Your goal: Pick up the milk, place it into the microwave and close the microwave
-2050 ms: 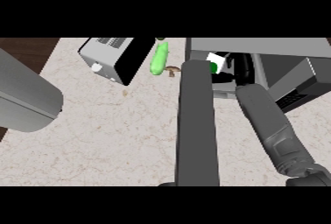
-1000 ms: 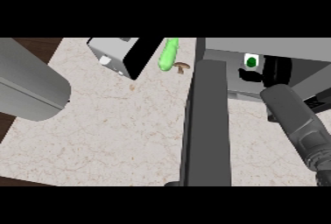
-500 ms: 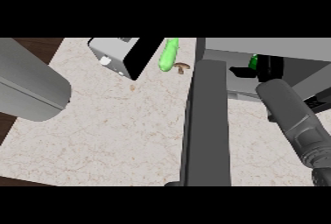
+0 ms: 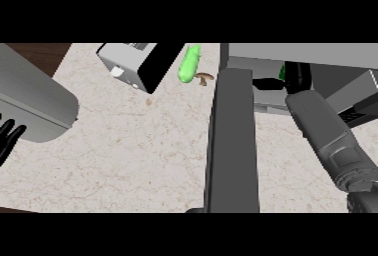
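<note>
Milk: the white carton with green print (image 4: 282,72) shows only as a green sliver inside the cavity of the grey box-shaped microwave (image 4: 295,52), right against the black right hand (image 4: 297,80).
Change: two seconds ago the carton's white and green faces were plain at the mouth of the cavity. Over the last second the green patch has shrunk and sits further in.
Right arm: the grey right forearm (image 4: 328,140) runs from the lower right corner up into the opening and has gone in deeper than before.
Right hand's grip: it cannot be told from this view whether the hand is closed on the carton or has let it go, as the hand is a dark mass in shadow.
Left hand: the black left hand (image 4: 9,136) rests at the view's left edge, fingers straight and spread, holding nothing.
Door: the long dark grey microwave door (image 4: 232,150) stands wide open and stretches down the middle of the beige marbled counter (image 4: 133,160).
Bystanders: a grey and black toaster (image 4: 129,60), a bright green cucumber (image 4: 190,62) and a small brown mushroom (image 4: 204,77) lie near the door's hinge end.
Meaning: the step of taking the carton out looks under way. Drawing the carton out of the microwave is probably what comes next.
</note>
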Controlling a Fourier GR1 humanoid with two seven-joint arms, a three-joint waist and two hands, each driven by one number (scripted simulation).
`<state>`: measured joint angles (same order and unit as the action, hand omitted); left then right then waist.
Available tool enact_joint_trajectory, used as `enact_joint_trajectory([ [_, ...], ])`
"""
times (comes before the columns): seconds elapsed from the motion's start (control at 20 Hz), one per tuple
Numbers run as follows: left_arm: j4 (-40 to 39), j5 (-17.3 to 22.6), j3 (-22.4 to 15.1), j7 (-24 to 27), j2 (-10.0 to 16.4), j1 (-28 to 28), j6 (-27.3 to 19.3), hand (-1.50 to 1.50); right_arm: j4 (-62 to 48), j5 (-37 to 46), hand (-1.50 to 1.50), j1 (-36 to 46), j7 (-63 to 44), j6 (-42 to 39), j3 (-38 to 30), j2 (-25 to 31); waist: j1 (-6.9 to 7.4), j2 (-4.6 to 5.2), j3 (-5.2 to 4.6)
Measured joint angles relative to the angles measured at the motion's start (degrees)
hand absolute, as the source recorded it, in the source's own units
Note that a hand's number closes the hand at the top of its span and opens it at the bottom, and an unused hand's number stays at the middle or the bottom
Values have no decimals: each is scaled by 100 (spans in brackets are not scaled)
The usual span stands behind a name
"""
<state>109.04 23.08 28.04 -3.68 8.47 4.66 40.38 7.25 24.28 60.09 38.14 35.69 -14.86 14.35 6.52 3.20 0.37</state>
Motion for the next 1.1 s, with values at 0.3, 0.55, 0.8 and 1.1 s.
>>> enact_joint_trajectory([
  [0.3,-13,-133,-308,132,-182,17,195,-150,84,-451,-150,-197,523,-783,-402,-126,-137,-74,-7],
  [0.55,-21,-210,-500,152,-283,8,258,150,93,-828,-150,-446,883,-1449,-731,-219,-260,-136,-13],
  [0.8,65,-248,-746,95,-408,70,306,150,71,-1107,-150,-801,1166,-2205,-929,-356,-384,-203,-20],
  [1.1,133,-371,-1240,-273,-630,-73,110,150,168,-1350,-150,-1270,1469,-3071,-1019,-520,-532,-267,-27],
])
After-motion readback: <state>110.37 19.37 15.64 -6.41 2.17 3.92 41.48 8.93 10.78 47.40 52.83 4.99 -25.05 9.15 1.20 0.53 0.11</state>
